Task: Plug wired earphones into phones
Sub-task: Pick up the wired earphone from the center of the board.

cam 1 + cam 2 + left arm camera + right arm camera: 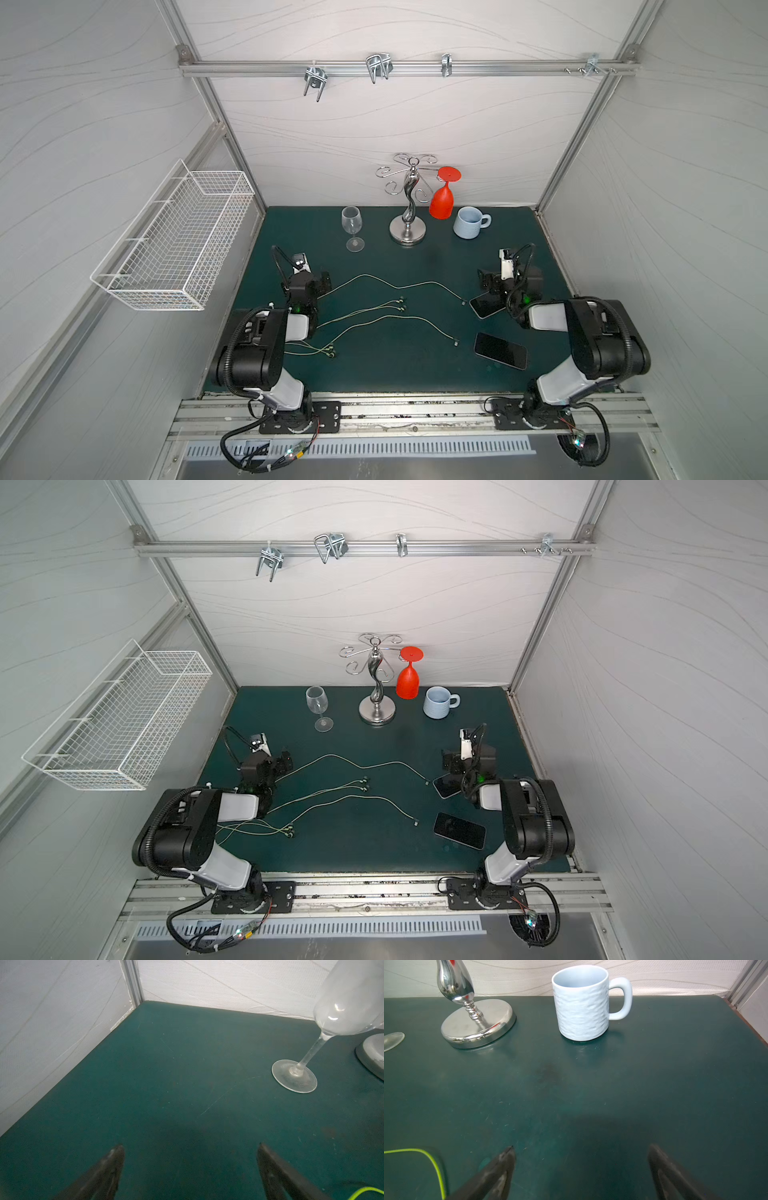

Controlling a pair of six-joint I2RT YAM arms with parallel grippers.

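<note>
In both top views, two sets of earphones (395, 286) are seen spread loose on the green surface (395, 374). Their plugs lie near two phones (500, 350), one of them partly covered by the right arm (582, 332). A wine glass (352, 228), a metal stand (408, 232), a red glass (440, 203) and a mug (468, 223) are lined along the back.

In the left wrist view, the left fingers (104, 1172) are spread wide with nothing held, and the wine glass stands ahead.

In the right wrist view, the right fingers (496, 1172) are likewise wide apart and empty, with the mug and stand ahead.

Dark teal surface (395, 374); red goblet (441, 203), pale blue rippled mug (581, 1005), glossy black phones (500, 351), yellow-green earphone cables (399, 287), white wavy-lined walls (374, 124).
</note>
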